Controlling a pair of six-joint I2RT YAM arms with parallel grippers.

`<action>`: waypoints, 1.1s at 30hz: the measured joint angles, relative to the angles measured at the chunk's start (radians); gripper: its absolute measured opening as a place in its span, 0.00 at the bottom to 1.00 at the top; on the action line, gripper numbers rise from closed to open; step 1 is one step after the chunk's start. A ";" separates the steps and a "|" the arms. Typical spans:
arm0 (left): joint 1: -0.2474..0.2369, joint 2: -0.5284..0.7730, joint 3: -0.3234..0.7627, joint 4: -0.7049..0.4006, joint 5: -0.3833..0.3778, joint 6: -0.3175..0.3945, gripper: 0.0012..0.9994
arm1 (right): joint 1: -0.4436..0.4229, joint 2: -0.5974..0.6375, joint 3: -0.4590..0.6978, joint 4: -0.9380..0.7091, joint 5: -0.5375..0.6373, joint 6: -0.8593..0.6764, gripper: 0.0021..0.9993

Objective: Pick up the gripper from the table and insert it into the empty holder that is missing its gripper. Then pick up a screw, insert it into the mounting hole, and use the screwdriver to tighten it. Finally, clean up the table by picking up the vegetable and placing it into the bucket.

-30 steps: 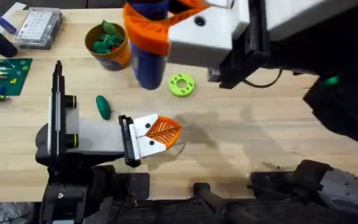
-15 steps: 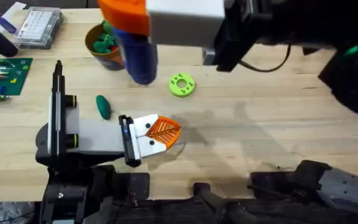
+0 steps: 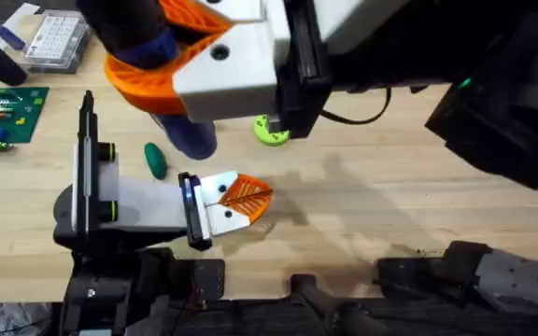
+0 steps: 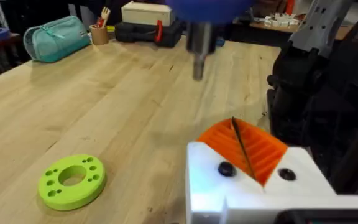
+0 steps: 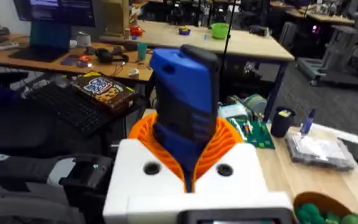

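- Green vegetable (image 3: 155, 160): lies on the counter (image 3: 390, 215), beside the holder (image 3: 138, 207).
- Orange gripper (image 3: 244, 197): seated at the holder's end.
- Right pincer (image 3: 171, 70): clamped on the screwdriver (image 3: 190, 135), raised above the counter.
- Left pincer: closed.

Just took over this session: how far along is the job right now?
Done: the orange finger sits in the holder. In hand: the right gripper carries the blue screwdriver above the table, its bit clear of the holder; whether a screw is in, I can't tell. Left: driving the screw, then moving the dark green vegetable from the table into the bucket.
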 joint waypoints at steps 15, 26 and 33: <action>0.000 0.000 0.000 0.000 0.000 0.000 0.01 | 0.001 0.000 0.000 -0.066 -0.026 -0.014 0.02; 0.000 0.000 0.000 0.000 0.000 0.000 0.01 | 0.009 0.000 -0.002 -0.058 -0.056 -0.015 0.02; 0.000 0.000 0.000 0.000 0.000 0.000 0.01 | 0.009 0.000 -0.043 0.003 -0.100 -0.014 0.02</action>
